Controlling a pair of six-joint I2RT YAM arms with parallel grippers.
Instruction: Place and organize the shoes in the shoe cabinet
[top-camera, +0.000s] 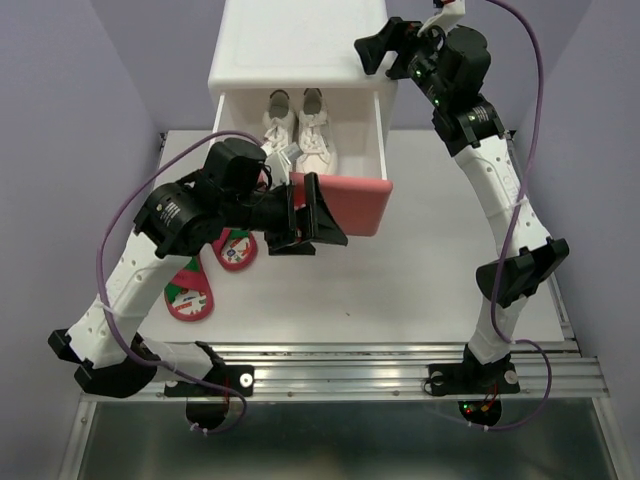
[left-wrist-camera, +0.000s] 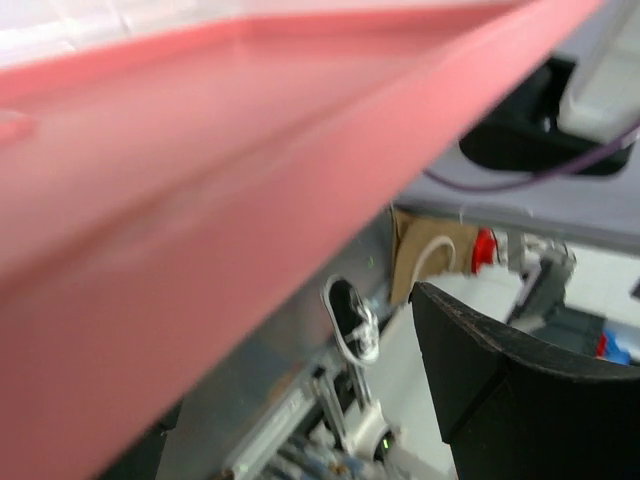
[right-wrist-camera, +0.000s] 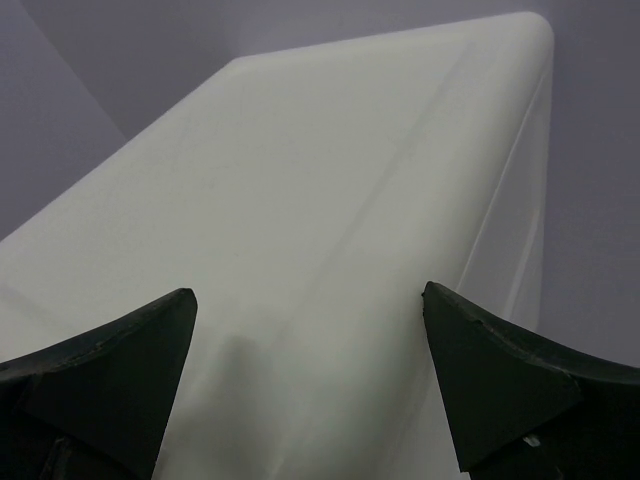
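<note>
saw sneakers (top-camera: 300, 130) in the shoe cabinet's (top-camera: 300, 40) open drawer (top-camera: 352, 205), sandals (top-camera: 190, 290) before it; left gripper (top-camera: 320, 228) spread by its front, right gripper (top-camera: 385, 45) spread above (both empty).

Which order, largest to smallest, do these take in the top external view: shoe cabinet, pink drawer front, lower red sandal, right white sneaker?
1. shoe cabinet
2. pink drawer front
3. lower red sandal and right white sneaker: about alike. The sneaker sits raised in the drawer, nearer the camera, so I leave them unranked.

White sneakers (top-camera: 299, 128), pink drawer front (top-camera: 356, 206), red-and-green sandals (top-camera: 190, 292)
</note>
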